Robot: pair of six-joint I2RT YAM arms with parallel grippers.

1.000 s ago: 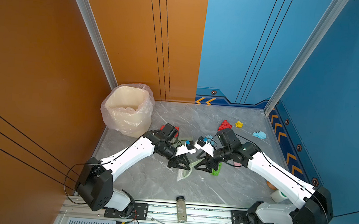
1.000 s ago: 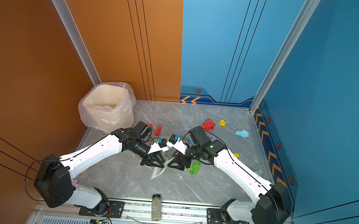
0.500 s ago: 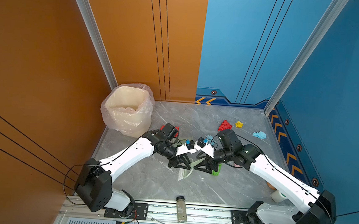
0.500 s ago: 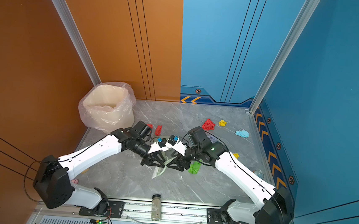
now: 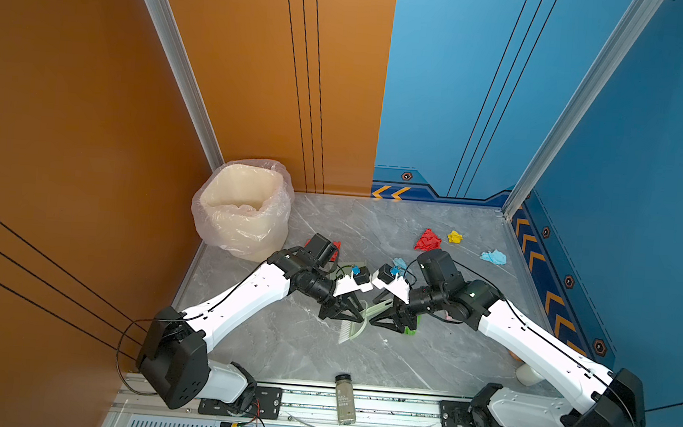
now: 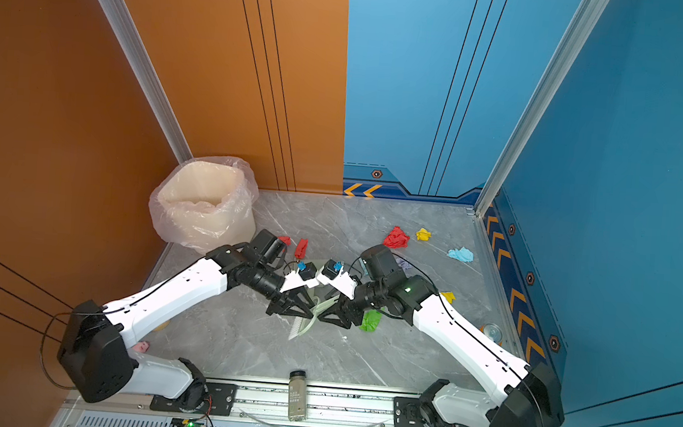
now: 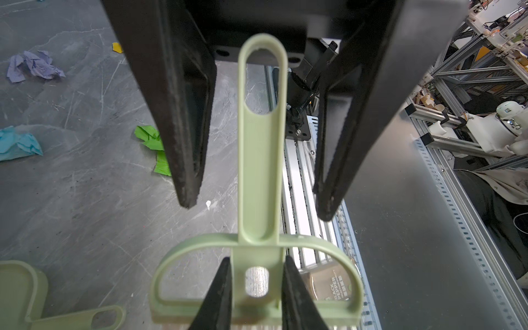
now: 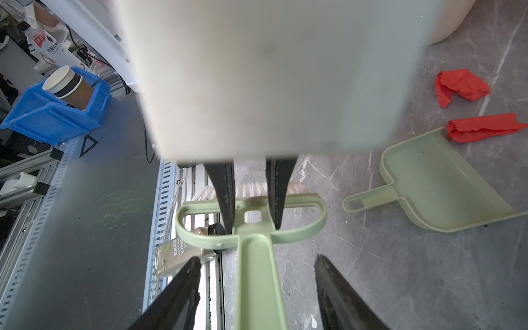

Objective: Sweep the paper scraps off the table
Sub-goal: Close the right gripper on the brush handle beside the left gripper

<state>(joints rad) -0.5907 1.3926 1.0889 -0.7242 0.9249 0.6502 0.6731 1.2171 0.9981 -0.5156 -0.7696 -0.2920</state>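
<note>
We see the left gripper (image 7: 256,265) clamped on the neck of the brush (image 7: 258,171). The right gripper (image 8: 256,258), jaws apart, has narrowed slightly around its handle, so handover is pending. The paper scraps (image 5: 428,240) lie unswept on the tabletop (image 5: 361,362).

At the middle of the table (image 5: 299,357), the left gripper (image 5: 348,313) is holding a pale green brush (image 5: 350,331), and the right gripper (image 5: 385,319) is facing it at the handle end. A green paper scrap (image 5: 410,331) is lying just right of them. A red scrap (image 5: 428,240), a yellow scrap (image 5: 454,237) and a light blue scrap (image 5: 493,257) are lying at the far right. A plastic-lined bin (image 5: 244,209) is standing at the far left.
</note>
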